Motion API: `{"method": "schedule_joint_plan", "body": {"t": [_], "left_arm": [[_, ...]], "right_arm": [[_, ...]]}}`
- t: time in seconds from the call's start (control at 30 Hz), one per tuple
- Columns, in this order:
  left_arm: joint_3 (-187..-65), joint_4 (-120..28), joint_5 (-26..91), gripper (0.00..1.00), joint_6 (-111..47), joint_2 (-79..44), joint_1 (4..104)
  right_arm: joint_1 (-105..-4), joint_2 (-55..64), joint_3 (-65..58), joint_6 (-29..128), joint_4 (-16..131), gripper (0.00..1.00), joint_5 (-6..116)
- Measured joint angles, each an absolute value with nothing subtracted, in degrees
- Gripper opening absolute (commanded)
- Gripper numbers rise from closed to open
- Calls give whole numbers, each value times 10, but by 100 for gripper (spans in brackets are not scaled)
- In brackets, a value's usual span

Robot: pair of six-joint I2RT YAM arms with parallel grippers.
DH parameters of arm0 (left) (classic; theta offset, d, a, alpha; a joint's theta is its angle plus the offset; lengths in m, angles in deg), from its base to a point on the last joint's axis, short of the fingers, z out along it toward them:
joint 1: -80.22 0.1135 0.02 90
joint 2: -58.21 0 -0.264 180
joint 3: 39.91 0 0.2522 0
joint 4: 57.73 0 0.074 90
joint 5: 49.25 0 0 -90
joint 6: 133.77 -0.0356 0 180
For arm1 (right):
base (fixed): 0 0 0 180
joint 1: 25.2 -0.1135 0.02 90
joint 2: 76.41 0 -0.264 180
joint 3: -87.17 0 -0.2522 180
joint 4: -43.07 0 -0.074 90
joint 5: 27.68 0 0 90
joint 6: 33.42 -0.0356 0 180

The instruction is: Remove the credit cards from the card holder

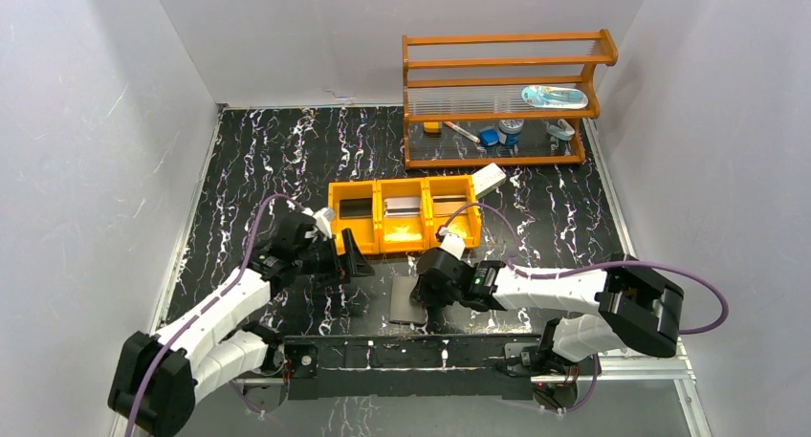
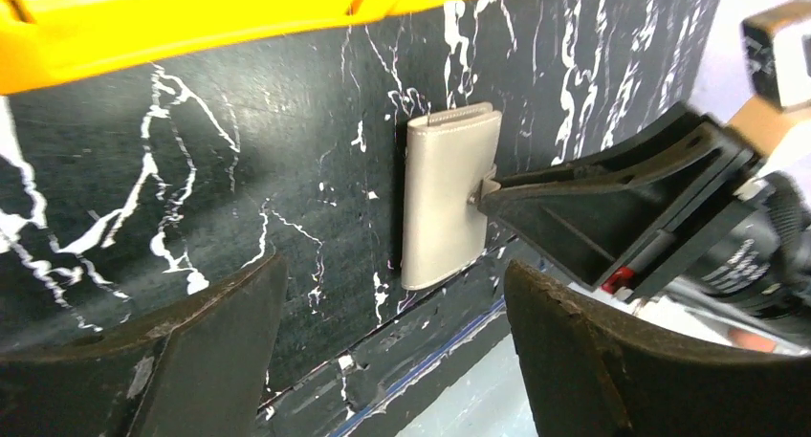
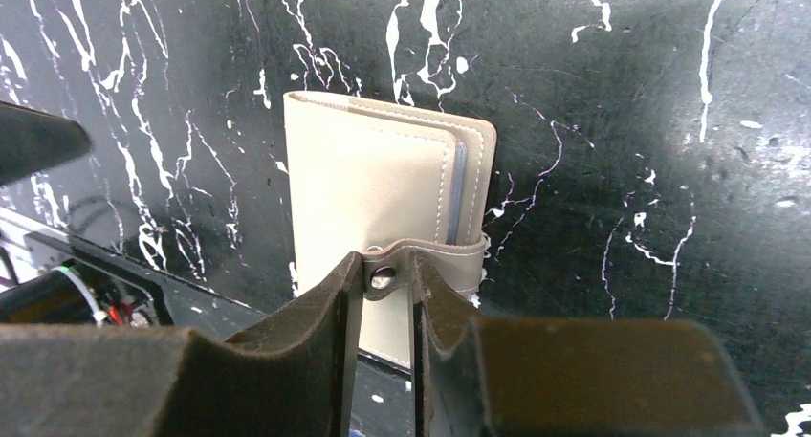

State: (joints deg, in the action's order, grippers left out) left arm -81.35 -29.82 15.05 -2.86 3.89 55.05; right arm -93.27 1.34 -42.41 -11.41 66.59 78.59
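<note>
From above, the card holder [image 1: 406,301] lies closed and flat on the black marbled worktop [image 1: 287,160], near its front edge and between the two arms. The right tool [image 1: 427,294] is down at the holder's right edge. The left tool [image 1: 358,263] is just to the holder's left, beside the orange tray [image 1: 376,238]. Each of the tray's three compartments holds a flat thing: a dark one on the left, a silvery one in the middle and a brownish one on the right. A white box [image 1: 490,179] sits just beside the tray's far right corner, and a wooden rack [image 1: 502,45] stands at the back. In the left wrist view the left tool's fingers [image 2: 191,360] are spread wide with nothing between them, and the holder lies beyond. In the right wrist view the right tool is drawn narrow, pinching the tab of the holder's snap strap [image 3: 430,257].
</note>
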Motion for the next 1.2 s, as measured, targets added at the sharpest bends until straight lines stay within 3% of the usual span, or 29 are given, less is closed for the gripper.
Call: {"method": "schedule_joint_plan", "body": {"t": [0.37, 1.2], "left_arm": [[-828, -327, 216, 81, -21, -59, 403], [-813, -366, 237, 81, 4, -47, 393]], "right_arm": [[-923, 8, -439, -122, 636, 36, 767], [-923, 9, -401, -92, 764, 43, 817]]}}
